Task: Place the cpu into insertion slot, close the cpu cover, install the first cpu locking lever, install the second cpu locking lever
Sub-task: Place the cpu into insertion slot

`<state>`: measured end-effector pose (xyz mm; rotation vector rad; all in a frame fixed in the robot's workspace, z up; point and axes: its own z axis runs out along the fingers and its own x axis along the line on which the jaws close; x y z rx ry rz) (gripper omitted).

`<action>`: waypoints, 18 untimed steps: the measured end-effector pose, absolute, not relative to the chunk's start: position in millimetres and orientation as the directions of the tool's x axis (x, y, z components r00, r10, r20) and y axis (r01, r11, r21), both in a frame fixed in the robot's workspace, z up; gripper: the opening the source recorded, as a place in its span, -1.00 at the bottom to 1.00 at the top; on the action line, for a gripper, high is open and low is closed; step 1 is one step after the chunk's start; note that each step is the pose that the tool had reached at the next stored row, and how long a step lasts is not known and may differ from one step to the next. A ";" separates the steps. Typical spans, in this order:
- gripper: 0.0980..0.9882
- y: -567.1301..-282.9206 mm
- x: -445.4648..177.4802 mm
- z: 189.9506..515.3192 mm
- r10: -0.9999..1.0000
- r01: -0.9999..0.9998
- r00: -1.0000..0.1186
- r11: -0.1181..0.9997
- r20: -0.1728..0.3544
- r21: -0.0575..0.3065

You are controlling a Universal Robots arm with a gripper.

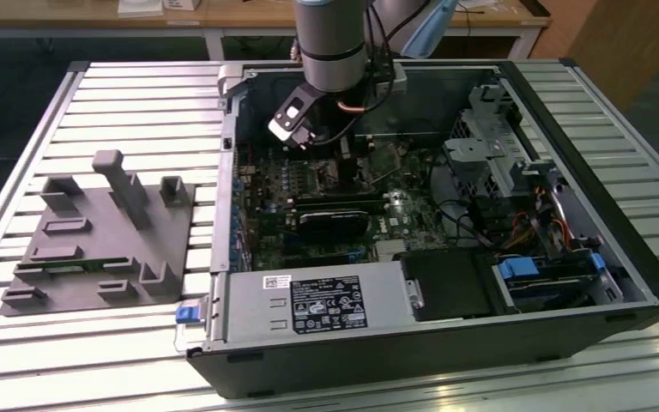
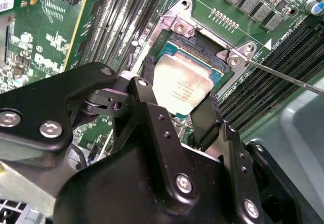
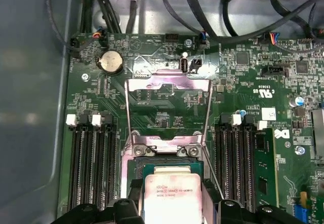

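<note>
Slatted metal desk panels carry an open computer case with its motherboard exposed, and the arm reaches down into it.

**Pincer.** In the second wrist view the pincer is clamped on the cpu. One black finger bears on each of two opposite edges. The metal face of the cpu is turned up.

**Position of the cpu.** The cpu hangs directly over the insertion slot and covers most of it. The dark far part of the slot remains exposed beyond the cpu's edge. It cannot be told whether the cpu touches the slot. It appears not fully seated.

**Cover and levers.** In the first wrist view the cpu cover is swung open beyond the insertion slot, on the side away from the pincer. Bare board shows through its window. A thin locking lever runs outward from one corner of the slot and is unlatched.

**Progress.** Judged from this state, step one is under way: the cpu is gripped at the slot but not released. The cover is not closed and neither lever is latched.
</note>
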<state>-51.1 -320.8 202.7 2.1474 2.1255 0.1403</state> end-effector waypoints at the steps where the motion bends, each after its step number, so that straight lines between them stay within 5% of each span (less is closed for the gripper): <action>1: 0.00 -320.6 -51.1 201.7 1.000 0.989 0.016 -0.013 -0.016 0.148; 18: 0.00 -315.4 -51.4 192.7 0.999 0.988 0.042 -0.039 -0.017 0.148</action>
